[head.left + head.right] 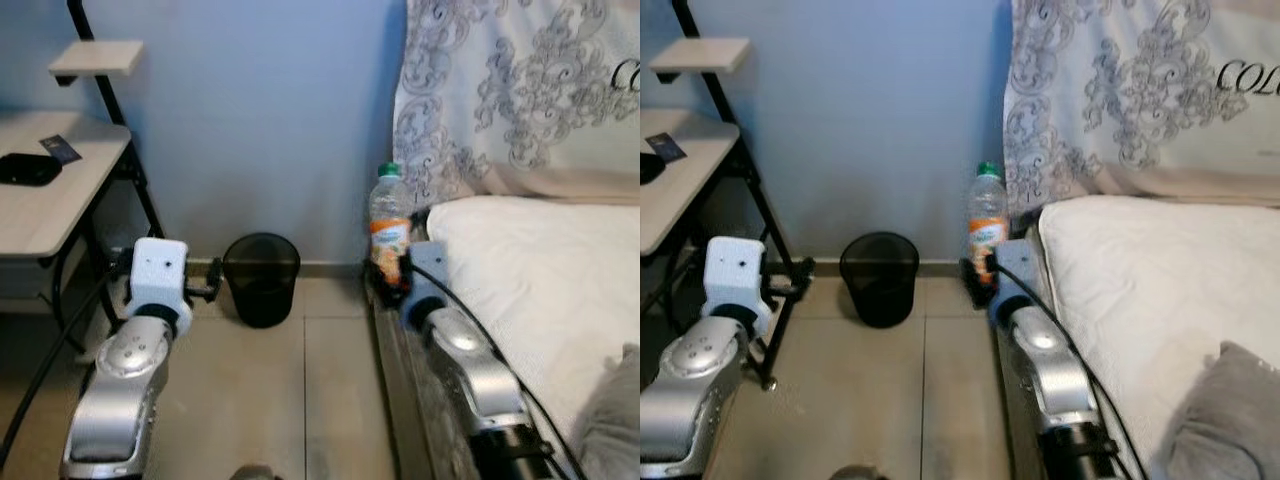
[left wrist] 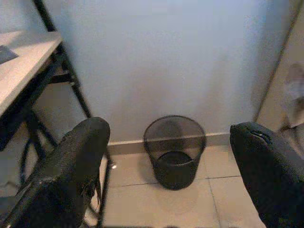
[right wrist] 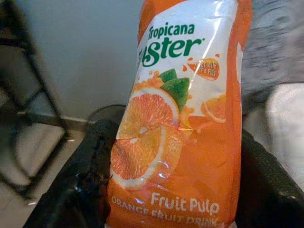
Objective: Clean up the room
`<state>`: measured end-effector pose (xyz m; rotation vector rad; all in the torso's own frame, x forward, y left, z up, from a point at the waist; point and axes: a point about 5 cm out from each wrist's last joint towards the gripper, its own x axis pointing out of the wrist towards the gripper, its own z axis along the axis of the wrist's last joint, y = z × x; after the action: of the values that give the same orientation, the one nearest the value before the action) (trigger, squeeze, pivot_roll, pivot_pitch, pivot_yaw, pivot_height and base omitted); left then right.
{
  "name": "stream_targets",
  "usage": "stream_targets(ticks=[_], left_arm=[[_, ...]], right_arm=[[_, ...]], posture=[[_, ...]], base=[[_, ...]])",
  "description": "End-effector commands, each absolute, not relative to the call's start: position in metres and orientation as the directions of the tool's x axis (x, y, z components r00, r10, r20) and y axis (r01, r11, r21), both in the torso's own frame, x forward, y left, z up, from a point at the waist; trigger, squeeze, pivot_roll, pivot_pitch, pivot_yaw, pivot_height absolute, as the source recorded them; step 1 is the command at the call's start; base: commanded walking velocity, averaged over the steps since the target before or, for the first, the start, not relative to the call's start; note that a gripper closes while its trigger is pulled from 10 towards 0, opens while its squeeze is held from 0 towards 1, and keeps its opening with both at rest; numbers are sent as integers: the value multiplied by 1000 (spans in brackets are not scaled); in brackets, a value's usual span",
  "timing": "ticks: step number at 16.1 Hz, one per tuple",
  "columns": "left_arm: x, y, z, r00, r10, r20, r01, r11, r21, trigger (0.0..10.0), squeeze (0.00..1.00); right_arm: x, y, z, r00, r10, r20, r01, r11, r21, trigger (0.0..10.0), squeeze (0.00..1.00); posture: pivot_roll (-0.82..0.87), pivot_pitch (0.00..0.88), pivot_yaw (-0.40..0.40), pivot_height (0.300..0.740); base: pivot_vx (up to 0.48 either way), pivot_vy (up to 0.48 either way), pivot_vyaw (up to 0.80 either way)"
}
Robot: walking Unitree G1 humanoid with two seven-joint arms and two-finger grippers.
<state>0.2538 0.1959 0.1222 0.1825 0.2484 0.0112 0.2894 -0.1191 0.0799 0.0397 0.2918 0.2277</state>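
One right hand [image 1: 392,275] grasping orange drink bottle [image 1: 389,222] upright, beside bed [image 1: 540,270]; left hand [image 2: 166,180] released, facing bin [image 1: 261,279]

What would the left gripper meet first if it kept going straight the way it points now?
Probably the wall above the black wire bin, which sits centred ahead of the open left gripper on the tiled floor, against the blue wall. Depth is unclear; nothing visible lies between them.

A plain pale-blue wall [image 1: 270,120] stood behind a floor [image 1: 270,400] of large beige tiles. On the left was a light wooden counter [image 1: 45,205] on black legs, with a small shelf [image 1: 97,58] above. On the right lay a bed [image 1: 545,290] with a white sheet below a patterned headboard cover [image 1: 510,90].
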Motion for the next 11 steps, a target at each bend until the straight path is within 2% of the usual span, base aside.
stream_targets(ticks=[1,8,11], left_arm=[[253,198,122,969,35,-243,11,983,184,10000,0],[252,204,120,966,53,-252,-6,983,183,10000,0],[251,200,122,972,18,-235,33,977,210,10000,0]], right_arm=[[292,-119,83,937,217,-273,-206,976,69,10000,0],[294,-118,84,939,213,-270,-204,977,61,10000,0],[292,-118,81,934,217,-283,-204,976,76,10000,0]], posture=[[92,0,-56,740],[95,0,-61,740],[96,0,-58,740]], base=[[319,0,0],[318,0,0],[299,0,0]])
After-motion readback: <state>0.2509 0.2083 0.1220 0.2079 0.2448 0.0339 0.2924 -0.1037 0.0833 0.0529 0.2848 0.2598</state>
